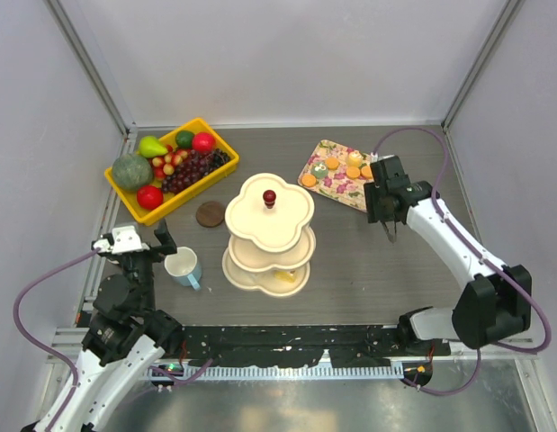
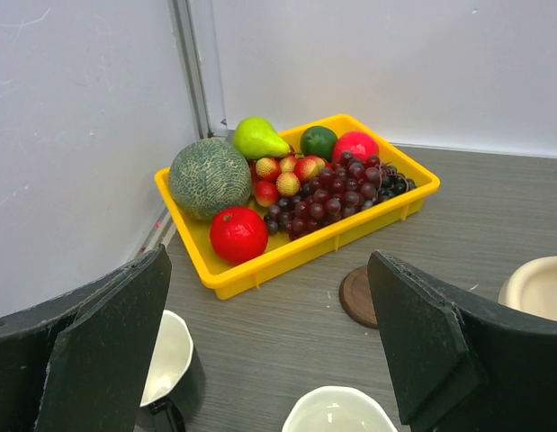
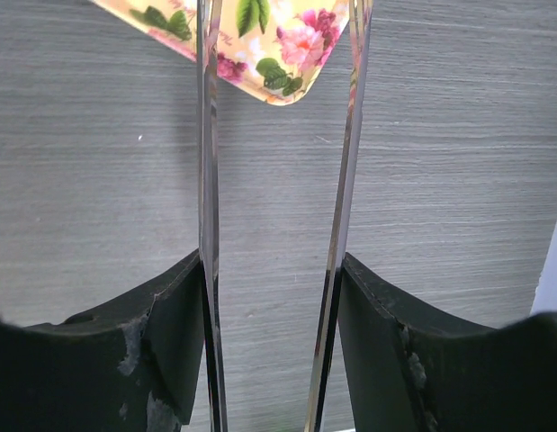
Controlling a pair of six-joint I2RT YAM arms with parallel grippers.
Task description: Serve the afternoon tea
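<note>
While the right gripper (image 1: 387, 218) stands just right of the stand (image 1: 269, 236), I record its jaws part open around thin metal tongs (image 3: 209, 180), with the corner of the floral tray (image 3: 287, 85) showing beyond the blades. The pastries (image 1: 336, 166) lie on that tray, behind and right of the stand. Left of the stand, the left gripper (image 2: 269, 270) hangs released, jaws wide apart, above the pale blue mug (image 1: 183, 266) and a dark mug (image 2: 170, 369). I judge the pastries light and crushable, so they should be pinched gently across their sides; the mugs look rigid, glazed and slippery, and are best taken by the wall or handle
</note>
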